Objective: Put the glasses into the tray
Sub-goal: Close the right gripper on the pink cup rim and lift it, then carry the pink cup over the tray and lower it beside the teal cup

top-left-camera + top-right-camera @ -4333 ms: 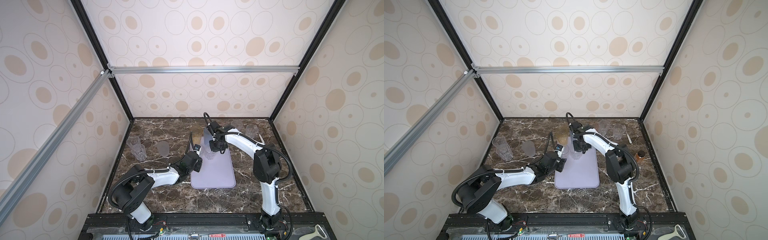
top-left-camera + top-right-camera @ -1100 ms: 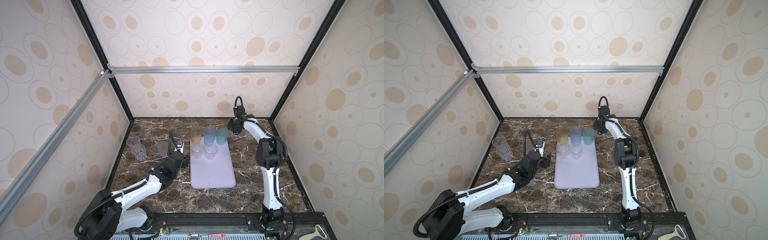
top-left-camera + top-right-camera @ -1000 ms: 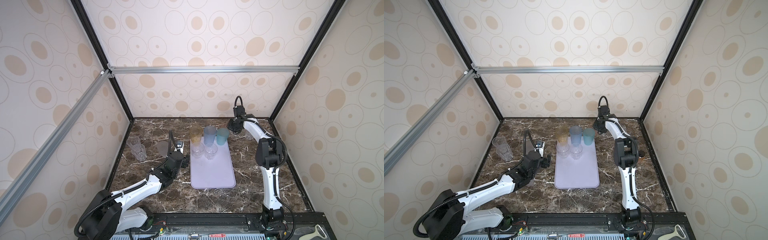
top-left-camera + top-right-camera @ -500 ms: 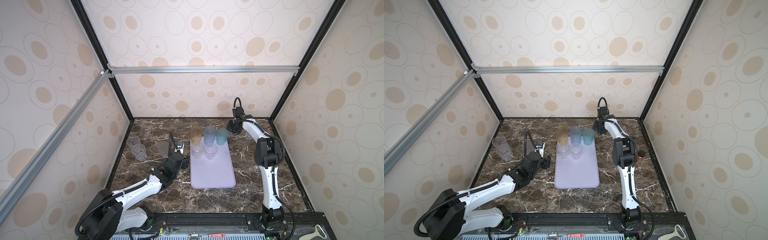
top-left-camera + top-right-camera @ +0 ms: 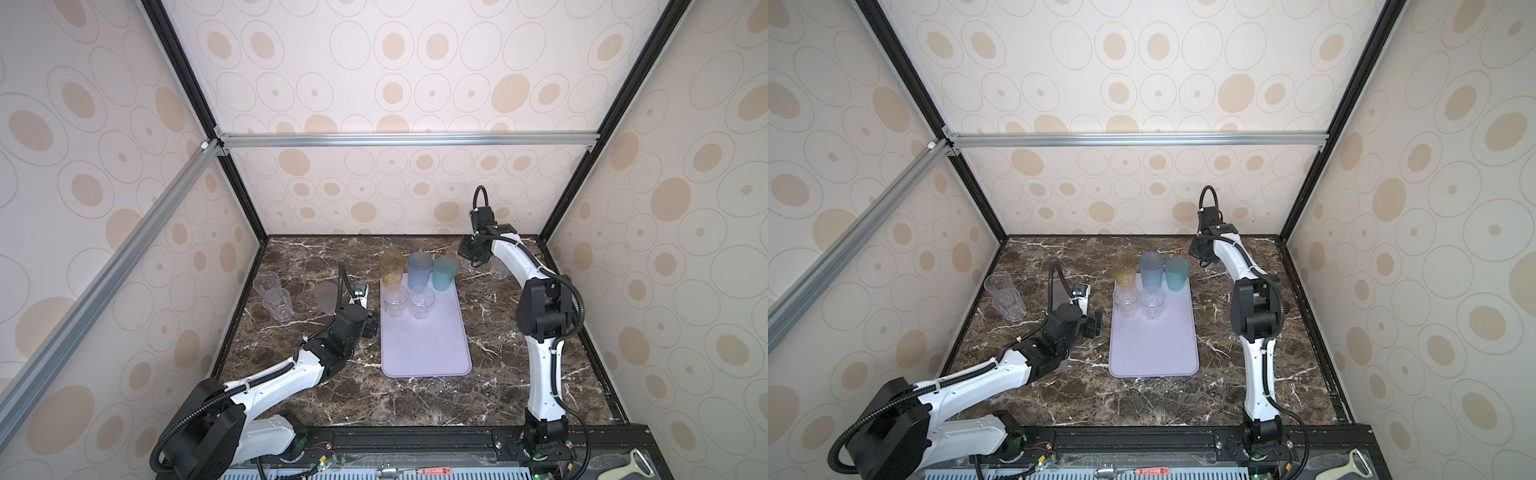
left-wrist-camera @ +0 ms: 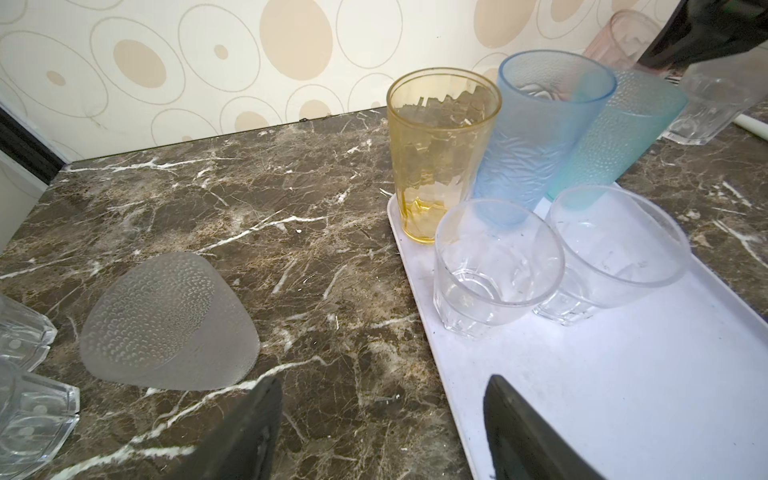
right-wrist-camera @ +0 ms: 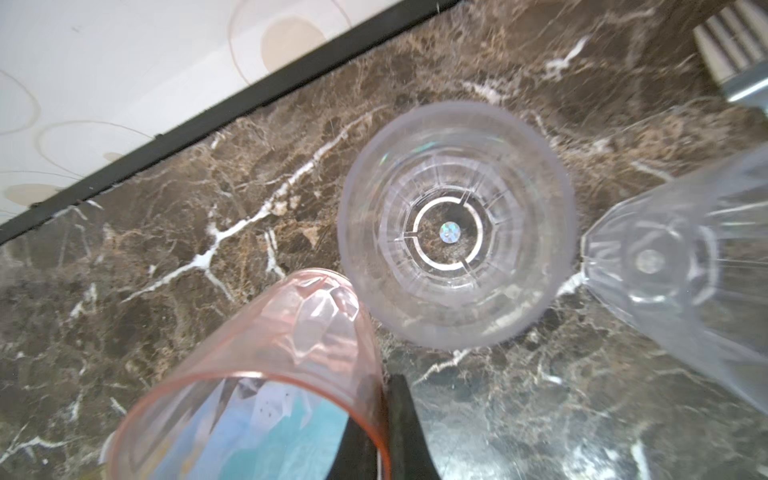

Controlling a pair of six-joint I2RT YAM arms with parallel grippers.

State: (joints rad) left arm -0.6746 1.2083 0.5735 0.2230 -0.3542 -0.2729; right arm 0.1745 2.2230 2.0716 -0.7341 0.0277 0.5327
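Observation:
The pale lavender tray (image 5: 428, 353) holds tall amber (image 5: 391, 268), grey-blue (image 5: 419, 270) and teal (image 5: 444, 272) glasses at its far end. Two short clear glasses (image 5: 395, 300) stand in front of them. At the back right my right gripper (image 7: 382, 436) is shut on the rim of the small pink glass (image 7: 257, 374), one finger inside and one outside. Two clear glasses (image 7: 457, 245) stand close beside it. My left gripper (image 6: 382, 424) is open and empty, held well above the table just left of the tray's left edge. A frosted glass (image 6: 166, 324) lies on its side to its left.
Two more clear glasses (image 5: 272, 295) stand near the left wall. A clear glass (image 5: 498, 268) sits under the right forearm by the back right corner. A peeler (image 5: 636, 465) lies on the front rail. Walls close in on three sides of the marble top (image 5: 415, 407).
Over the last second my right gripper has closed on the pink glass's rim. The left arm has barely moved. Four seconds ago both grippers were at the tray's far end.

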